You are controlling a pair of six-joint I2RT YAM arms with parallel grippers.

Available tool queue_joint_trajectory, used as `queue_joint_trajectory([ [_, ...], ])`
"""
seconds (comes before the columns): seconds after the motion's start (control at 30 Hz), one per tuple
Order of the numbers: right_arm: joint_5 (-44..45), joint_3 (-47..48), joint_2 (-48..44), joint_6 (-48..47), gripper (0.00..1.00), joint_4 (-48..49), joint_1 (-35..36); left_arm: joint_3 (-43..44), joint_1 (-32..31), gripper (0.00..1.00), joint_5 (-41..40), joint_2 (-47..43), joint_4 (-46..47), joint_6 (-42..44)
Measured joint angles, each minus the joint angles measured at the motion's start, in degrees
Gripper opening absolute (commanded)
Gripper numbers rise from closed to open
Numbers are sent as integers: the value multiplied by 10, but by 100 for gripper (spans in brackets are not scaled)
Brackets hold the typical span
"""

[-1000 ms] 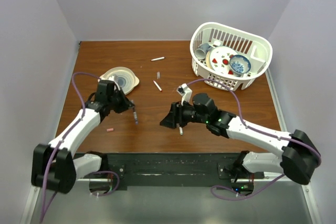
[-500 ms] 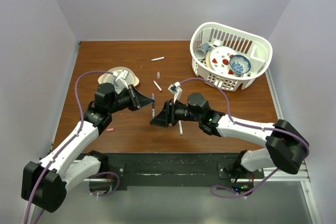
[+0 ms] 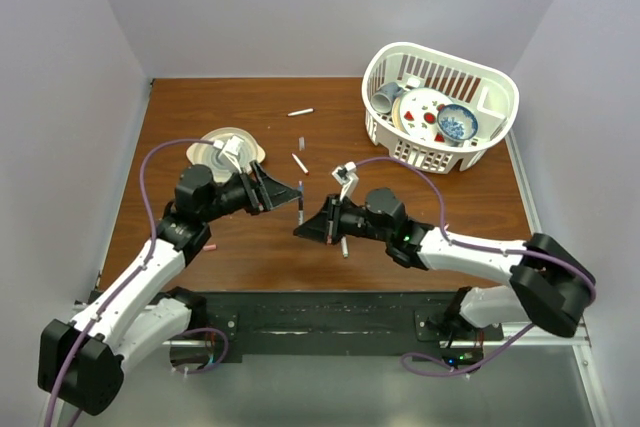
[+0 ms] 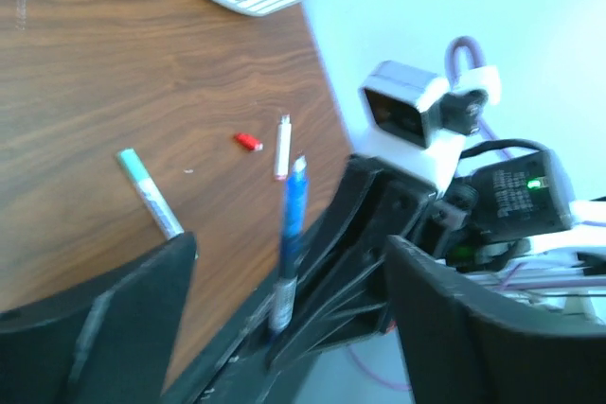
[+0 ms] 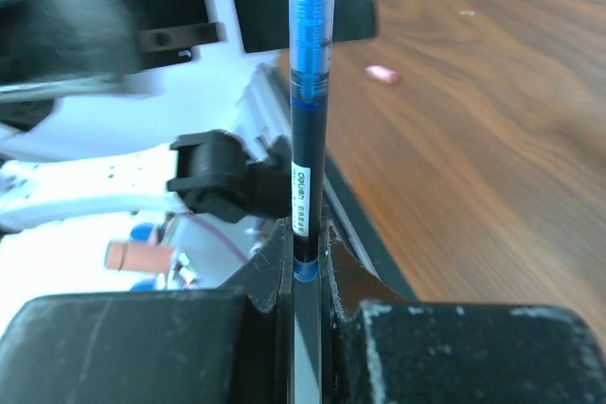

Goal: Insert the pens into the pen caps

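Count, top view: 4 pens. One blue pen (image 3: 300, 205) is held upright above mid-desk, between the two arms. Three white pens lie on the desk (image 3: 200, 107): one far (image 3: 300, 112), one toward the middle (image 3: 300, 163), one near, beside the right arm (image 3: 344, 245).

Caps: 1 pink cap (image 3: 210, 245) near left, by the left arm. 1 short grey piece (image 3: 300, 142) lies between the two far pens; cannot tell if it is a cap. The left wrist view shows 1 red cap (image 4: 248, 142) just beside a white pen (image 4: 282, 146), and a teal-tipped pen (image 4: 150, 193) apart from both.

1 white basket (image 3: 385, 127) far right, dishes inside. 1 dish (image 3: 228, 147) far left.

Writing: the blue pen's white label (image 5: 301, 191) reads "deli"; the digits below are too small to read.

Right end effector (image 5: 303, 245): clamped on the blue pen's lower barrel, blue end up.

Left end effector (image 3: 290, 192): fingers (image 4: 104, 314) spread wide, gripping nothing, just left of the blue pen.
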Motion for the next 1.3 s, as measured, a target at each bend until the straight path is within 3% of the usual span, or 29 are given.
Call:
queue_joint_trajectory([
  [0.1, 42, -18, -58, -9, 0, -50, 0, 36, -1, 91, -10, 6, -57, 34],
  [0.3, 140, -17, -211, -44, 0, -171, -1, 197, -2, 75, -118, 71, -181, 143],
  [0.57, 190, -11, -299, -99, 0, -297, -1, 363, -2, 55, -249, 341, -239, 243],
  [0.77, 198, -1, -311, -129, 0, -336, -1, 457, -2, 52, -280, 523, -264, 285],
  [1.13, 206, 1, -305, -175, 0, -343, -1, 672, -2, 53, -315, 740, -307, 338],
  [1.3, 216, 3, -301, -190, 0, -344, -1, 729, -2, 53, -325, 795, -321, 346],
])
